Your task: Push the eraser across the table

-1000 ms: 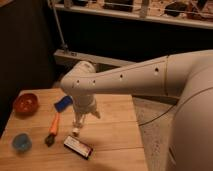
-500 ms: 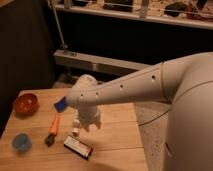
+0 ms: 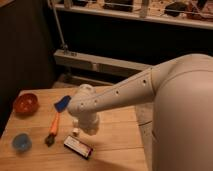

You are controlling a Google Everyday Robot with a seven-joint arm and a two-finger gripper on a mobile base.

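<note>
The eraser (image 3: 78, 147), a flat black block with a white face and a red stripe, lies on the light wooden table (image 3: 117, 142) near its front edge. My white arm reaches in from the right. Its end, with the gripper (image 3: 88, 128), hangs just above and slightly behind the eraser, a little to its right. The arm's wrist hides most of the gripper. It does not touch the eraser.
An orange carrot (image 3: 53, 126) lies left of the eraser. A small white item (image 3: 75, 132) sits just behind the eraser. A blue flat pad (image 3: 62, 103), a red bowl (image 3: 26, 102) and a small blue bowl (image 3: 21, 141) stand on the left. Dark shelving is behind.
The arm's end has moved down and toward the table's front, closer to the eraser. The eraser and the other things have not moved.
</note>
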